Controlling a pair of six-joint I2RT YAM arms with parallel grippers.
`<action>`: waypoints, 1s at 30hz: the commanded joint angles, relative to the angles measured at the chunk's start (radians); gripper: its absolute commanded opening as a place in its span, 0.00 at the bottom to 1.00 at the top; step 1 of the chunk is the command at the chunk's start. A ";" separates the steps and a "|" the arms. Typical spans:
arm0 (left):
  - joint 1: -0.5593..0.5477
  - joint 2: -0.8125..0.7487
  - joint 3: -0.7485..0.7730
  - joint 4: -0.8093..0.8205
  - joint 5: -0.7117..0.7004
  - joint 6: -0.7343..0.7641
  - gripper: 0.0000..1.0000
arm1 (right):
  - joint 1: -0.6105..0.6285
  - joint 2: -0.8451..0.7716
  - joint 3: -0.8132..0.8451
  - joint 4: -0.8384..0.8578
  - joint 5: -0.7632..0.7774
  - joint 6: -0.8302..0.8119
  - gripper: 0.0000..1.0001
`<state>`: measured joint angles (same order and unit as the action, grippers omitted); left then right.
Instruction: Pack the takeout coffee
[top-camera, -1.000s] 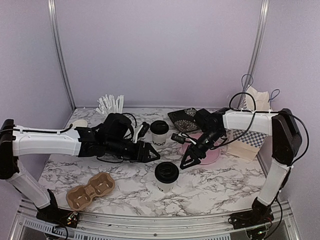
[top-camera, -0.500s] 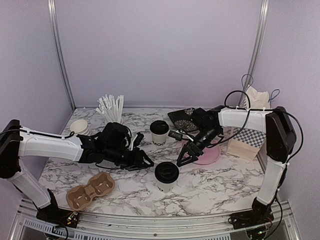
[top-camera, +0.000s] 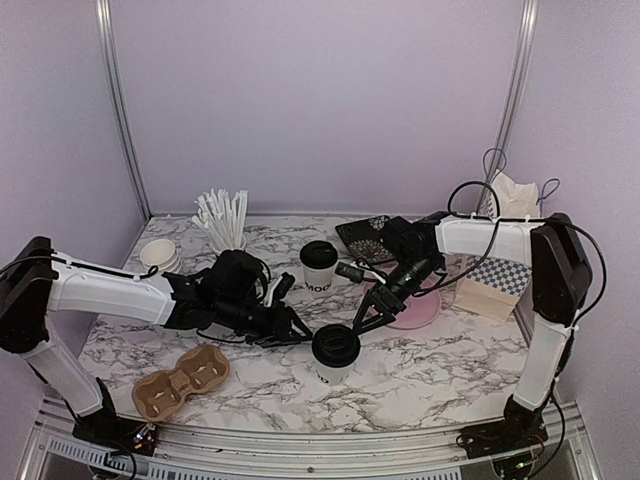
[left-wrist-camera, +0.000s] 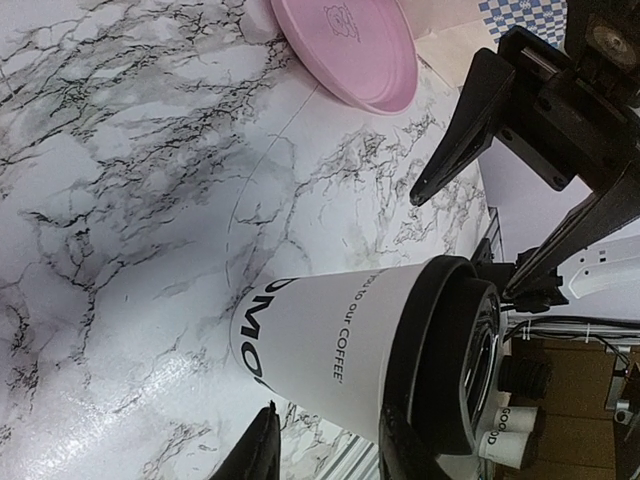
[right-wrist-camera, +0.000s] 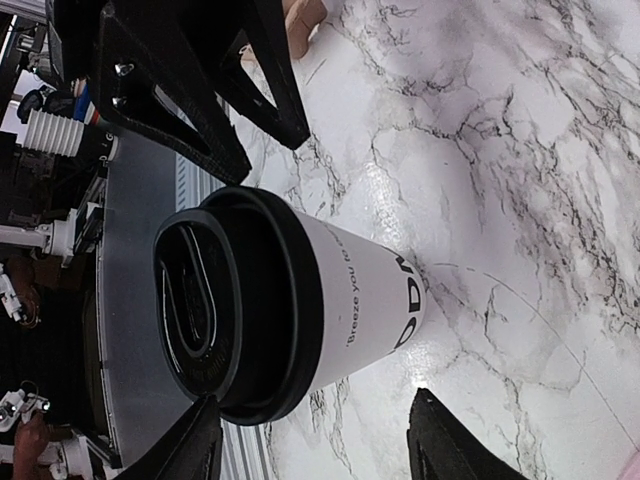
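Top external view shows you the white marble bench with grey veins (top-camera: 450, 370), and both white and black arms reach in to its middle. At the back right stands a tan paper bag with a checked band (top-camera: 492, 282). A round pink plastic plate (top-camera: 418, 312) lies flat just beside it. A brown cardboard two-cup carrier (top-camera: 180, 380) sits at the front left, well apart from the coffee.

One white paper cup with a black lid and black letters (top-camera: 334, 352) stands upright at the front middle. The other lidded white cup (top-camera: 319, 266) stands upright behind it, to the left of the plate.

Your left fingers (top-camera: 296, 333) lie low, just left of the front cup. The left wrist view shows them spread a little, with that cup right at their tips and nothing gripped. Your right fingers (top-camera: 364, 318) hang just up and right of the same cup, spread wide and holding nothing.

At the back left you have a bunch of white straws (top-camera: 222, 215) and a small stack of plain white cups (top-camera: 160, 255).
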<state>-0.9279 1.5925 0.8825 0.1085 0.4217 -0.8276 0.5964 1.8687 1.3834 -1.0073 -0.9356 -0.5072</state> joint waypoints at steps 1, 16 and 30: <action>-0.013 0.023 0.033 0.018 0.023 0.006 0.36 | 0.009 0.023 0.003 0.005 0.008 0.005 0.61; -0.022 -0.010 0.048 -0.028 0.004 0.007 0.40 | -0.007 -0.026 -0.024 0.009 0.032 0.011 0.60; -0.032 -0.002 0.060 -0.052 -0.007 0.021 0.40 | -0.001 -0.020 -0.045 0.004 0.020 -0.001 0.60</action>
<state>-0.9569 1.5982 0.9188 0.0895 0.4339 -0.8238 0.5911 1.8717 1.3434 -1.0027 -0.9096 -0.4999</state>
